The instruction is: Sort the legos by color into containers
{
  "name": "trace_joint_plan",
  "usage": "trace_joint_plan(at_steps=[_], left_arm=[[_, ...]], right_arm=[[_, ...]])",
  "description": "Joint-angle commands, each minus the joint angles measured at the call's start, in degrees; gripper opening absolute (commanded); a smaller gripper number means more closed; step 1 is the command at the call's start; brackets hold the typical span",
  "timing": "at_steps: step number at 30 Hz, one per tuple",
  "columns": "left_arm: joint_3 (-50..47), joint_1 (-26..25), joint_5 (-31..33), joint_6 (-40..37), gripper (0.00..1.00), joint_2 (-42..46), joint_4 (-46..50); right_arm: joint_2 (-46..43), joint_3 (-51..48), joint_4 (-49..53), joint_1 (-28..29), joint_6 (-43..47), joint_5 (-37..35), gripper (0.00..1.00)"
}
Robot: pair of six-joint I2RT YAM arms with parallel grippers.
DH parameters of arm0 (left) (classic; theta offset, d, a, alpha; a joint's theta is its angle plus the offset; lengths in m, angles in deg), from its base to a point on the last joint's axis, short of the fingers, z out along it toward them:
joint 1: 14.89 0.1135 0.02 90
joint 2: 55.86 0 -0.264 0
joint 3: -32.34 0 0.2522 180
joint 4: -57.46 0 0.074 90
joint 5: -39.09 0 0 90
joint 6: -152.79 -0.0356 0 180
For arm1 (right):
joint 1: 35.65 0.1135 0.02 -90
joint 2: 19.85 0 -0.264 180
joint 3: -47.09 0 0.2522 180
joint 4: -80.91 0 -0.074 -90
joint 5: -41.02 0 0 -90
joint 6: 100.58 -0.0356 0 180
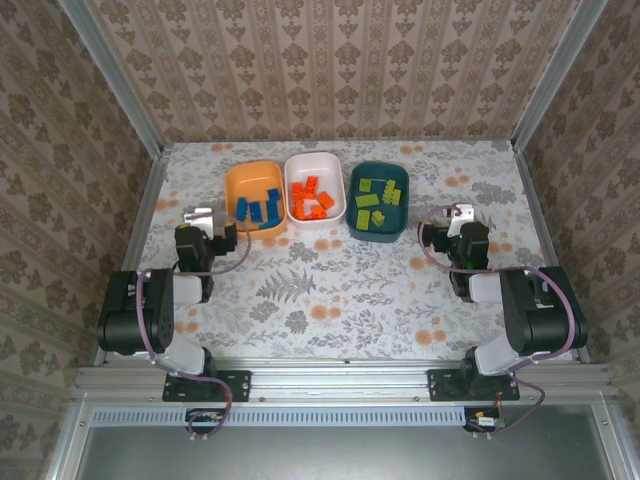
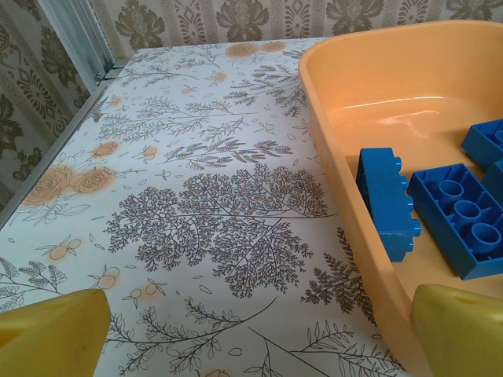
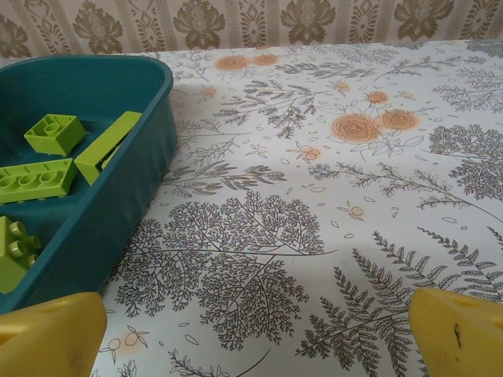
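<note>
Blue legos (image 1: 258, 209) fill the orange tub (image 1: 243, 178), orange legos (image 1: 312, 199) the white tub (image 1: 315, 160), and green legos (image 1: 376, 200) the teal tub (image 1: 378, 238). The left gripper (image 1: 198, 217), wide and empty, sits just left of the orange tub. The right gripper (image 1: 462, 214), also wide and empty, sits right of the teal tub.

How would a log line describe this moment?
blue legos: orange tub; orange legos: white tub; green legos: teal tub; left gripper: open; right gripper: open

Both arms are folded back, elbows behind the wrists. The left gripper (image 1: 200, 216) and right gripper (image 1: 461, 213) point forward, yellow fingers (image 2: 55, 328) spread wide apart.
</note>
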Motion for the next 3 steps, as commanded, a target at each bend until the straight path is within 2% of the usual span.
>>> trace_joint_plan(at_steps=[1, 3], left_arm=[[0.89, 0.14, -1.08, -1.60, 1.00, -0.23, 1.19], [0.90, 0.21, -1.09, -1.58, 1.00, -0.26, 1.19]], right_arm=[[0.65, 1.21, 0.32, 0.43, 0.90, 0.34, 1.00], [0.54, 0.95, 0.11, 0.43, 0.90, 0.27, 1.00]])
